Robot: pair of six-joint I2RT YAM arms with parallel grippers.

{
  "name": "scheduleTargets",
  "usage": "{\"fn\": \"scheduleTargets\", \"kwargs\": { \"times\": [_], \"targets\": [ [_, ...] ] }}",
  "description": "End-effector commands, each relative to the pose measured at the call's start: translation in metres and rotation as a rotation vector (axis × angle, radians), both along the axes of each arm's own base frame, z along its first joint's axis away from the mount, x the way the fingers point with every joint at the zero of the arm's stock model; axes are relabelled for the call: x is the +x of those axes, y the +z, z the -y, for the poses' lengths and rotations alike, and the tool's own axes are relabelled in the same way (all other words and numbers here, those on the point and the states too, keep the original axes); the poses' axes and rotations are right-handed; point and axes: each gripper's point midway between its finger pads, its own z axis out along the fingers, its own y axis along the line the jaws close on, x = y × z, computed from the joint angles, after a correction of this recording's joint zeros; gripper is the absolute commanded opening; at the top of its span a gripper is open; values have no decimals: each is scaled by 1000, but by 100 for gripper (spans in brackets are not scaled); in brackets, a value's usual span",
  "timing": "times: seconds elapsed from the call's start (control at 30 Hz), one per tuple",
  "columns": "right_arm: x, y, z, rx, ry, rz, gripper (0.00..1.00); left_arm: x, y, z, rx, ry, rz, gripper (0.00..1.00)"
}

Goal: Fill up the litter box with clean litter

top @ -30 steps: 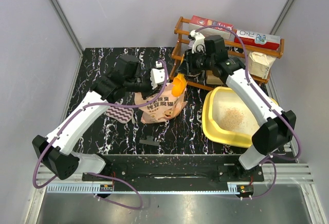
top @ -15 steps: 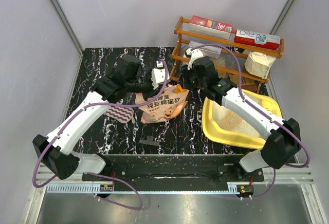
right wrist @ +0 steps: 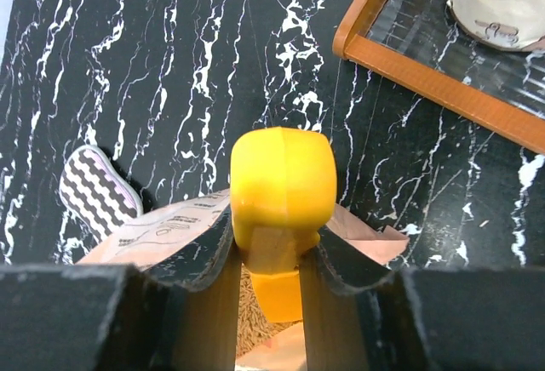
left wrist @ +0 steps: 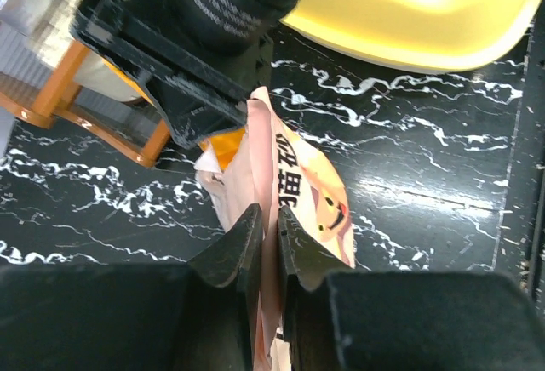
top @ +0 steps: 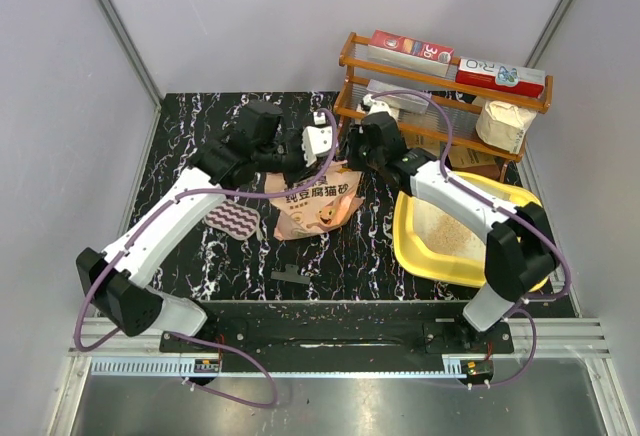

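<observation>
The peach-orange litter bag stands on the black marble table, its top open. My left gripper is shut on the bag's top edge; the left wrist view shows its fingers pinching the thin film. My right gripper is shut on the small yellow-orange scoop, held with its end inside the bag's mouth. Beige granules show inside the bag. In the top view the right gripper hides the scoop. The yellow litter box lies to the right with a thin patch of litter in it.
A wooden shelf stands close behind the right gripper, holding boxes and a white sack. A checkered wavy-patterned pad lies left of the bag. A small dark piece lies near the table's front edge.
My right arm has swung left and lowered, bringing the scoop from above the bag down to its mouth. My left gripper has shifted slightly right, still holding the bag's edge.
</observation>
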Motion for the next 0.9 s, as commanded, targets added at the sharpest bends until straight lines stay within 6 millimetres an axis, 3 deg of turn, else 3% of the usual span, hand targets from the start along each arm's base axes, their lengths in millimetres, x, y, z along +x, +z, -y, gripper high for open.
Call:
{"fn": "scheduleTargets", "kwargs": {
  "times": [0.0, 0.2, 0.43, 0.57, 0.67, 0.77, 0.87],
  "targets": [
    [-10, -30, -18, 107, -56, -201, 0, 18, 48, 11, -48, -24, 166, 14],
    [-15, -16, -42, 381, -18, -363, 0, 34, 56, 14, -29, -6, 209, 14],
    [0, -2, -16, 571, -42, -439, 0, 36, 48, 5, 17, 14, 213, 14],
    [7, 20, -2, 679, 35, -409, 0, 33, 44, 2, 37, 21, 202, 14],
    [1, 39, 5, 733, 156, -363, 0, 32, 39, -3, 59, 28, 194, 14],
    [-21, 54, 1, 744, 330, -293, 1, 30, 37, -6, 72, 30, 191, 14],
    [-38, 53, 3, 728, 398, -285, 0, 30, 34, -11, 94, 36, 192, 14]
  ]
}}
